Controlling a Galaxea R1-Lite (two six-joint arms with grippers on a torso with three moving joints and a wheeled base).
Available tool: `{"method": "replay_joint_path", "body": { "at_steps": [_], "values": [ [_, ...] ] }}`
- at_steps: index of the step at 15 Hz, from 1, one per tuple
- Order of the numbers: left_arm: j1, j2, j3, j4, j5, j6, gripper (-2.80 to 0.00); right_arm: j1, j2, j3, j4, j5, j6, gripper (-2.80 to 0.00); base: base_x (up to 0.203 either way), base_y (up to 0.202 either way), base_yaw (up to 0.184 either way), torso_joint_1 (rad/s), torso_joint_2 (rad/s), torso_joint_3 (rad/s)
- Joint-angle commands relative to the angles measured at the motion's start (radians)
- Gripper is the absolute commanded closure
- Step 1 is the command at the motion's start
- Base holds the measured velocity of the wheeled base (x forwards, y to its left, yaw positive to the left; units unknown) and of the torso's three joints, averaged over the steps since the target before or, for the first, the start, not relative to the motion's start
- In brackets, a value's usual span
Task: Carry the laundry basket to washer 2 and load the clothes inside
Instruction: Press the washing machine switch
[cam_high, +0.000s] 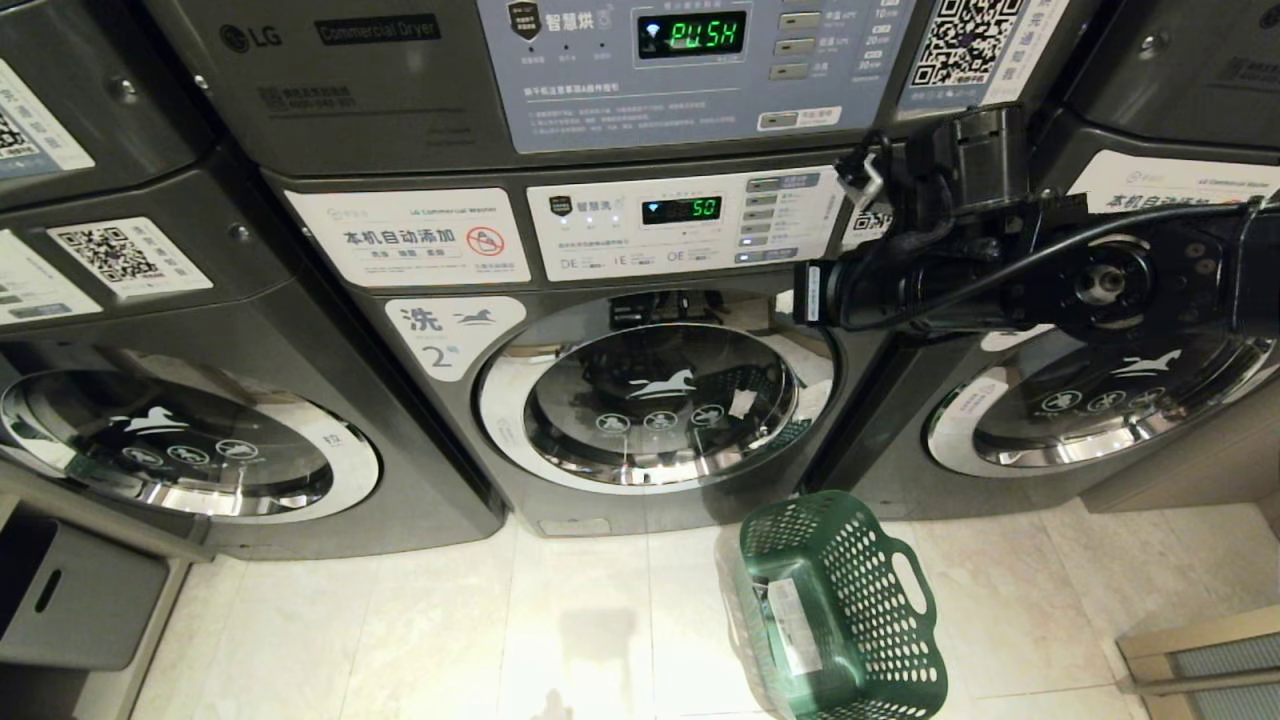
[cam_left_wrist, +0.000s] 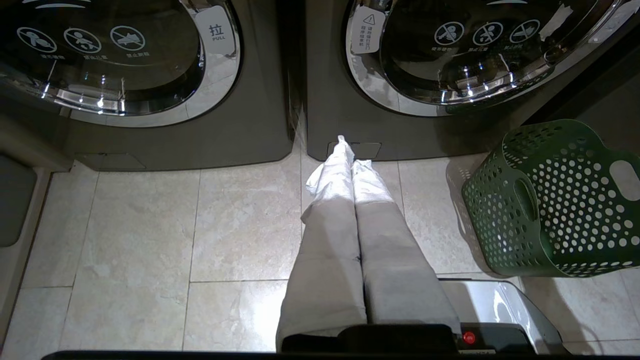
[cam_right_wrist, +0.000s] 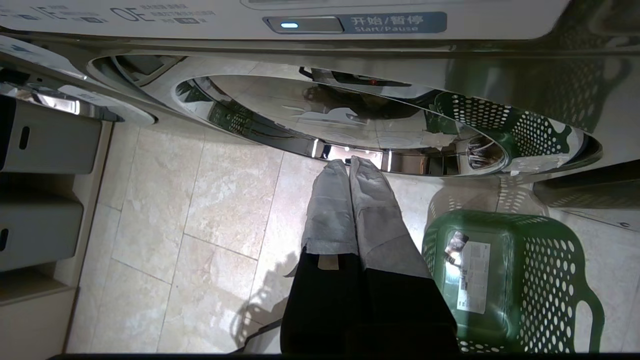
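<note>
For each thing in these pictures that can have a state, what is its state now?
washer 2: door shut, display lit, showing 50.
dryer above it: display lit, showing PUSH.
laundry basket: on the floor, standing upright, no clothes visible inside.
left gripper: shut, holding nothing, low above the floor.
right gripper: shut, holding nothing, raised beside washer 2's panel.
</note>
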Motion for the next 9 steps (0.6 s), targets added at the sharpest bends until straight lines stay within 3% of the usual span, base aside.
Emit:
{"method": "replay_joint_path", "body": {
  "at_steps": [1, 9],
  "values": [
    [-0.001, 0.001, 0.000, 0.001, 0.000, 0.000, 0.00, 0.000, 0.038, -0.035, 0.000, 0.001, 0.000, 0.00, 0.000, 0.000, 0.000, 0.000, 0.00, 0.000],
    [0.000, 0.001, 0.000, 0.001, 0.000, 0.000, 0.00, 0.001, 0.106, -0.133, 0.001, 0.000, 0.003, 0.00, 0.000, 0.000, 0.000, 0.000, 0.00, 0.000]
  ]
}}
